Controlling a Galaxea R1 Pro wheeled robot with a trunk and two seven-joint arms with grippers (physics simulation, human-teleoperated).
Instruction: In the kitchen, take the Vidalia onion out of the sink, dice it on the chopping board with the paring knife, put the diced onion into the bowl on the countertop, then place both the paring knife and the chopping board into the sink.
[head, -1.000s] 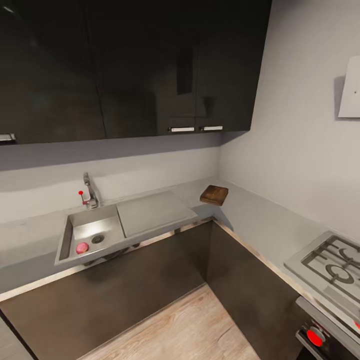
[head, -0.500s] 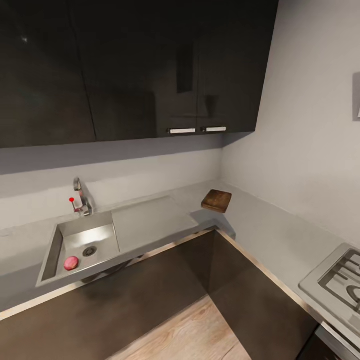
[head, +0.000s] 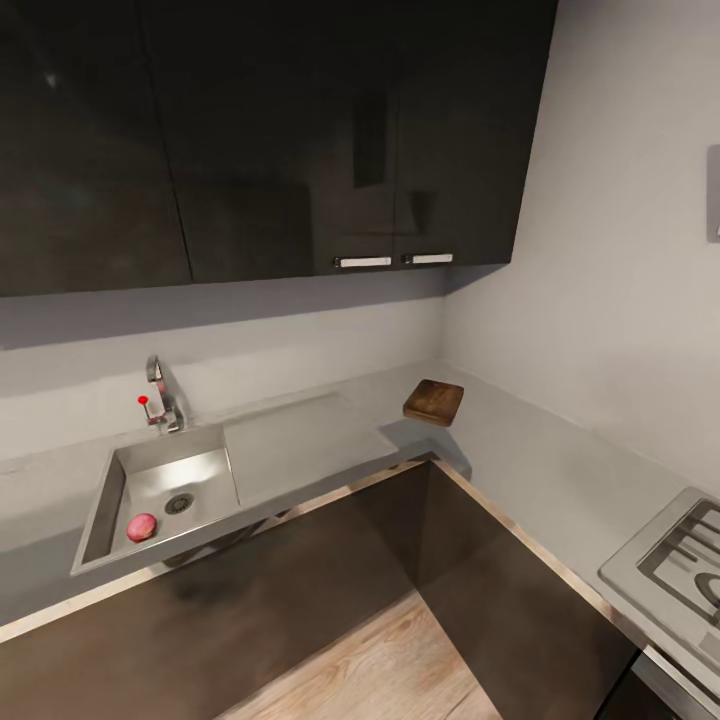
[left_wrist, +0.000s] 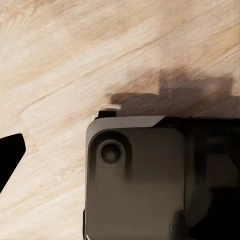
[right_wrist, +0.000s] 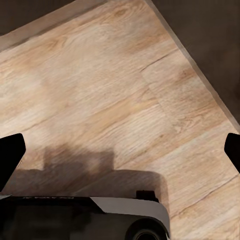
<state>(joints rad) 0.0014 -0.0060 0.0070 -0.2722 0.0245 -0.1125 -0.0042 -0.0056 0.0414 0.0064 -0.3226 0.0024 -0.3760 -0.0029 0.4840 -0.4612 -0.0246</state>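
A corner kitchen is showing from the head view. The Vidalia onion (head: 141, 527), round and reddish, is lying in the sink (head: 100, 505) near the drain, below the tap (head: 160, 395). The chopping board (head: 433, 402) is sitting in the corner of the grey bench (head: 520, 455), well apart from the sink. Both wrist views are looking down at the wooden floor (right_wrist: 115, 100) and the robot's base (left_wrist: 150, 180). The right hand (right_wrist: 120, 150) is spread wide, grasping nothing. The left hand (left_wrist: 10, 157) shows 1 fingertip, so its state cannot be told.
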